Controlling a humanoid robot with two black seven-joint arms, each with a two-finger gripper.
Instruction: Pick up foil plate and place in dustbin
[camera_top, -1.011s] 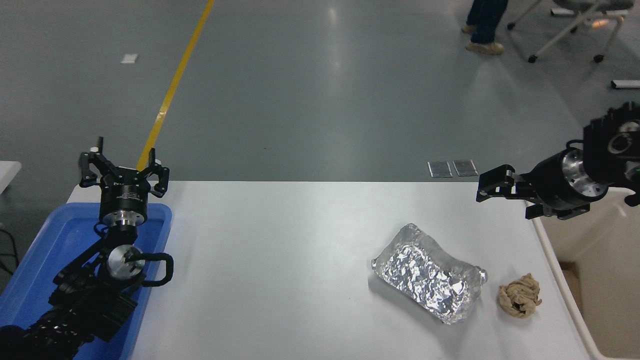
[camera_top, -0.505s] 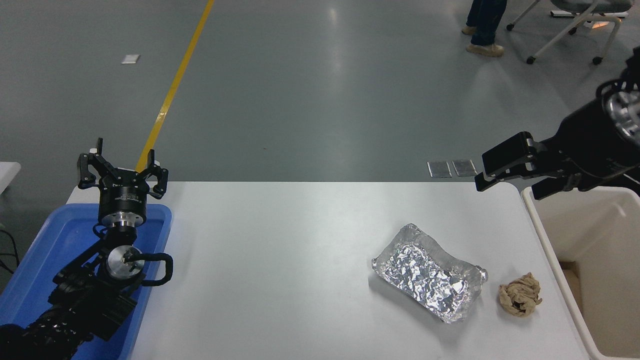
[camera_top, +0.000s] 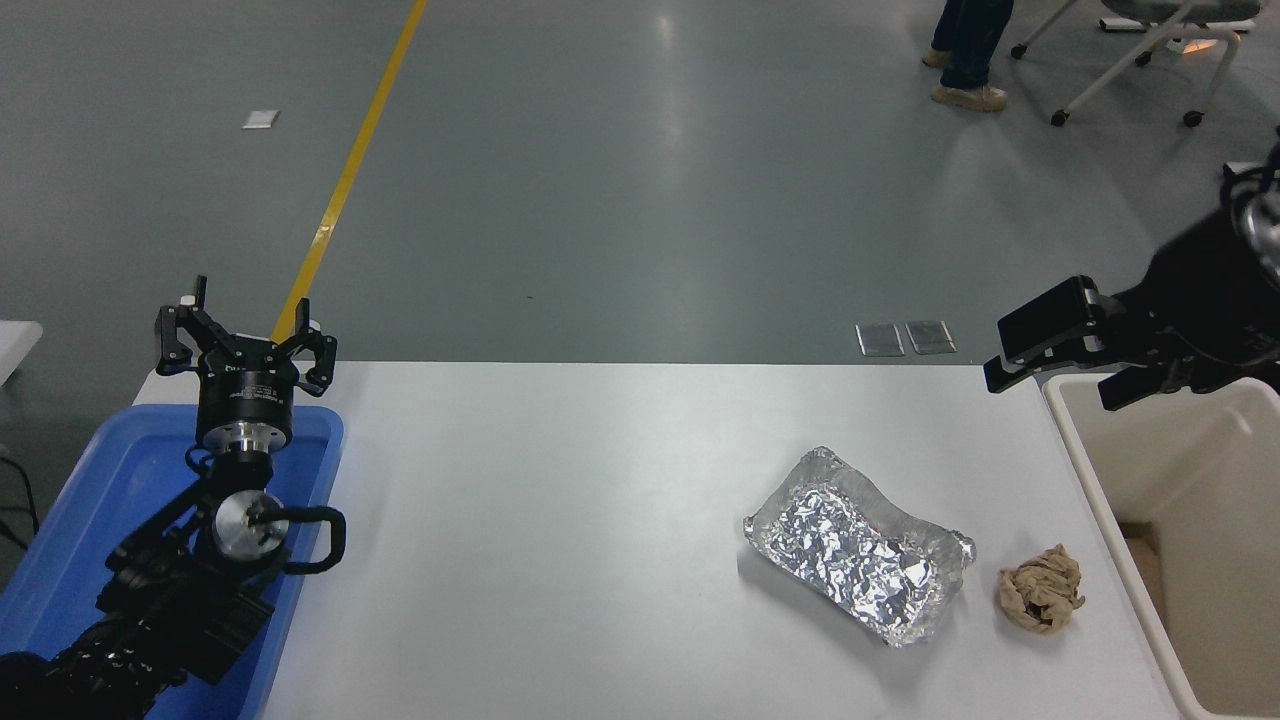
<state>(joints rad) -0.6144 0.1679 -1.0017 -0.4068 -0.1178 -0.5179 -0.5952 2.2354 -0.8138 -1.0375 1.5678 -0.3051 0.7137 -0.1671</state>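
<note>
Rightward my right jaws (camera_top: 1040, 360) have drawn, spread empty above the dustbin (camera_top: 1075, 450) at the table's far right corner. Foil plate (camera_top: 858, 545) lies near the right edge; left jaws (camera_top: 245, 340) parked apart.

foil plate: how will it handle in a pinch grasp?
The foil plate looks thin and crinkled, so it probably dents when squeezed. Likely very light, so a nudge may slide it on the smooth table. It lies flat, unlikely to roll.
</note>
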